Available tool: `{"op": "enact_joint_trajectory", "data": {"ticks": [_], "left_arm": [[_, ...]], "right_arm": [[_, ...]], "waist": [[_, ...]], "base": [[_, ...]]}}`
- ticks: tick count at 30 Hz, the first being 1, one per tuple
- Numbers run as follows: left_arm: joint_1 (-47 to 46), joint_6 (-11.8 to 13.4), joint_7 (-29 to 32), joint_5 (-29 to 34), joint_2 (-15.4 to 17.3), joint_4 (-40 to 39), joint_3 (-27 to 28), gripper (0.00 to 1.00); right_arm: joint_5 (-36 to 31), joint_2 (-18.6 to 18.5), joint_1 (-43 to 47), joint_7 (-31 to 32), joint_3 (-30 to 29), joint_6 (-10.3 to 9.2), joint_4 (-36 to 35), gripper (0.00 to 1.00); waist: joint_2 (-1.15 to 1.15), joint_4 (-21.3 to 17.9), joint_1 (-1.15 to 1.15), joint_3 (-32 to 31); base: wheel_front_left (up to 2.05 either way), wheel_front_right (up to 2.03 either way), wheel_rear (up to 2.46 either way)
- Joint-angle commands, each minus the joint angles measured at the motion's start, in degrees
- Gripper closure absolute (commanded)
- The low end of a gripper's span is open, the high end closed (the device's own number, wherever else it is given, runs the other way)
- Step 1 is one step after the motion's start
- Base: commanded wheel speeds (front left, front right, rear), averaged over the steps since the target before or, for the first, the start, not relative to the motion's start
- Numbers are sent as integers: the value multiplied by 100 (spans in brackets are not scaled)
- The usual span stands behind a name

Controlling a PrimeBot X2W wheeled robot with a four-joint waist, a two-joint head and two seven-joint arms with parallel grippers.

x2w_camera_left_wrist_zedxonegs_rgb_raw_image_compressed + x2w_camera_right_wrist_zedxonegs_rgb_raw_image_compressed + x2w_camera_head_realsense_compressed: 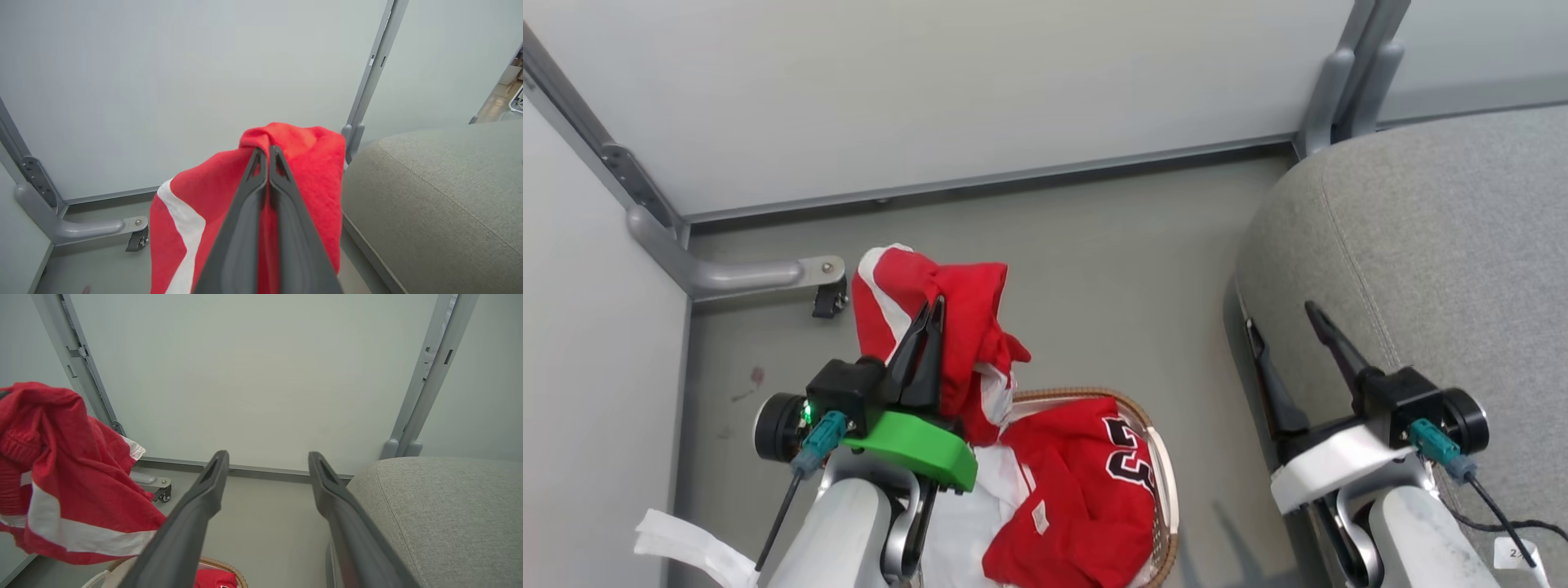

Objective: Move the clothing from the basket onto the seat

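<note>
My left gripper (935, 309) is shut on a red garment with a broad white stripe (964, 322), which hangs lifted above the basket (1156, 433). In the left wrist view the same garment (314, 163) drapes over my left gripper (268, 149). The right wrist view shows that garment (69, 465) at the left. A red jersey with number 23 (1078, 490) lies in the basket on its white lining. My right gripper (1282, 318) stands open and empty at the edge of the grey seat (1437, 245), its fingers (212, 473) spread wide beside the seat (441, 506).
Pale partition panels (931, 90) close the back and left. A grey metal foot with a caster (829, 302) sticks out over the floor at the left. A gap of bare grey floor (1127, 269) lies between basket and seat.
</note>
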Motion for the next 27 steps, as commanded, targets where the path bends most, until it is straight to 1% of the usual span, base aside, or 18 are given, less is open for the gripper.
{"op": "enact_joint_trajectory", "data": {"ticks": [1,7,11,15,19,22,24,27], "left_arm": [[-99,47,-22,-47,11,-115,-9,100],[-316,71,-22,-61,12,-522,-40,100],[-475,126,-22,-169,11,-662,-119,100],[-552,169,-22,-198,11,-750,-272,100],[-580,200,-22,-274,11,-778,-435,100],[-624,214,-22,-324,12,-798,-571,100],[-654,202,-22,-357,10,-804,-663,100],[-697,196,-22,-386,11,-786,-804,100]], "right_arm": [[42,-7,110,-12,16,-6,28,0],[69,10,284,-11,104,-6,95,0],[74,16,383,-11,249,-6,161,0],[53,16,412,-11,519,-6,221,0],[80,-73,325,-11,1145,-6,361,0],[161,-165,126,-11,1869,-6,555,0],[216,-191,-34,-11,2230,-6,733,0],[271,-153,-357,-11,2585,-6,981,0]], "waist": [[0,93,1,-174],[0,95,1,-292],[0,104,1,-335],[0,119,1,-338],[0,170,1,-319],[0,240,1,-291],[0,302,1,-273],[0,397,1,-235]], "base": [[0,0,0],[0,0,0],[0,0,0],[0,0,0],[0,0,0],[0,0,0],[0,0,0],[0,0,0]]}}
